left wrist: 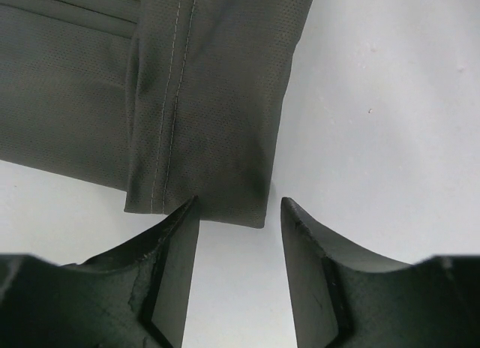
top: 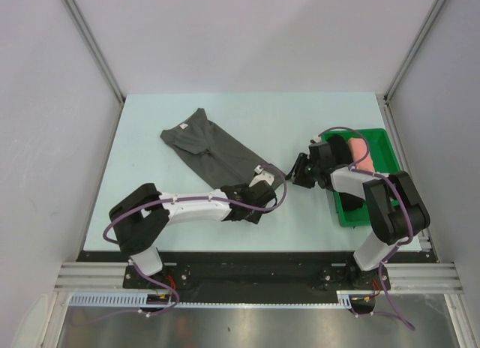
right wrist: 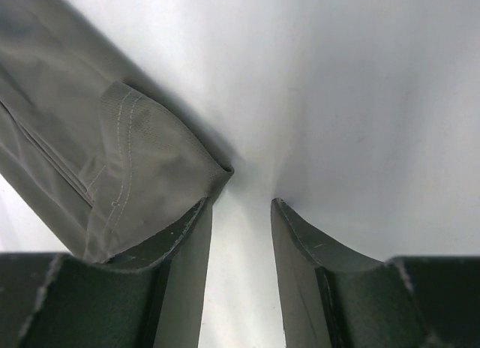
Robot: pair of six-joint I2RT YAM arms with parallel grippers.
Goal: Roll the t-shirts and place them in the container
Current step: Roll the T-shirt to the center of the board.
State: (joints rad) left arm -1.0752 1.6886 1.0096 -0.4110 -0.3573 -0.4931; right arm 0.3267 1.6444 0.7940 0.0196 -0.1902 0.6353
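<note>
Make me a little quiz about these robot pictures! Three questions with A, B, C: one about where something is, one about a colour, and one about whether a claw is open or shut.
1. Where is the green tray?
A. At the right side of the table
B. At the left side
C. On top of the shirt

2. What colour is the folded t-shirt lying on the table?
A. Pink
B. Dark grey
C. Yellow

3. How is the left gripper?
A. Shut on the shirt
B. Open, with the shirt's hem just ahead
C. Out of sight

Answers:
1 A: the top view shows it at the table's right edge.
2 B: the cloth is charcoal in every view.
3 B: the left wrist view shows its fingers apart, gripping nothing.
</note>
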